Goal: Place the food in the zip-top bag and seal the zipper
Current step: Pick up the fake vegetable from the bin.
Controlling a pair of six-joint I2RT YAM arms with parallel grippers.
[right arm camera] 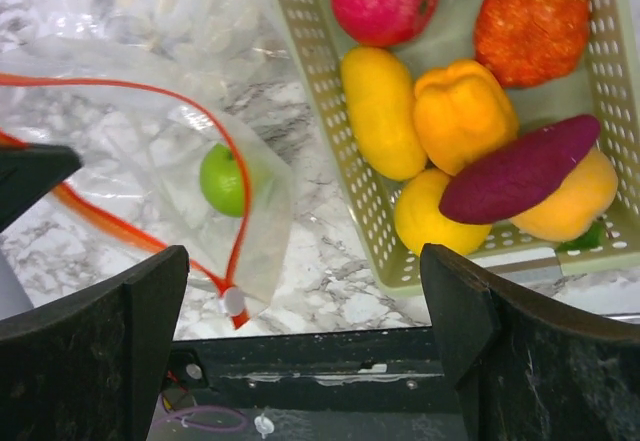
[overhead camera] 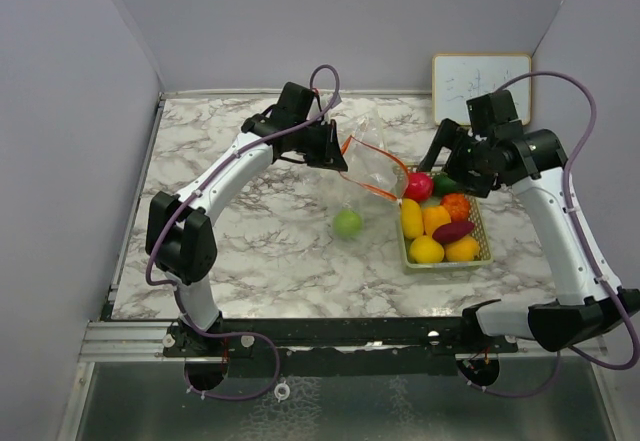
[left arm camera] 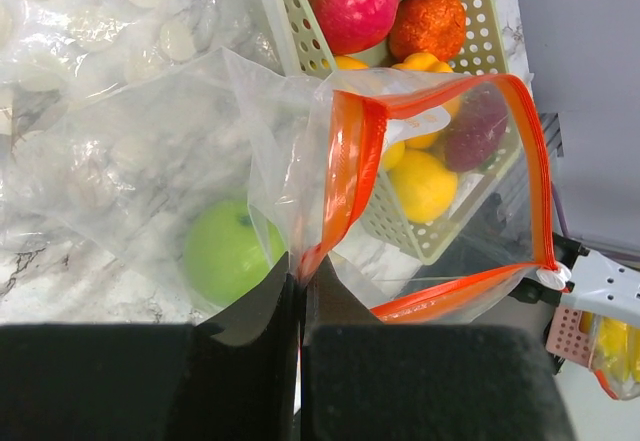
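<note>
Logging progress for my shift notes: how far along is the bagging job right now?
Done: nothing certain; the green apple may sit inside the bag or behind it. In hand: left hand pinches the bag's orange rim, mouth open; right hand open near the basket. Left: the basket's fruit, then sealing.

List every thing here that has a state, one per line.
Clear zip-top plastic bag with orange zipper: unsealed, mouth gaping, rim lifted.
Left gripper: shut on the bag's zipper rim.
Right gripper: open, holding nothing.
Pale green mesh plastic basket: upright, holding fruit.
Glossy green toy apple: out of the basket; whether inside the bag, cannot tell.
Other glossy toy fruits: in the basket, unbagged.
</note>
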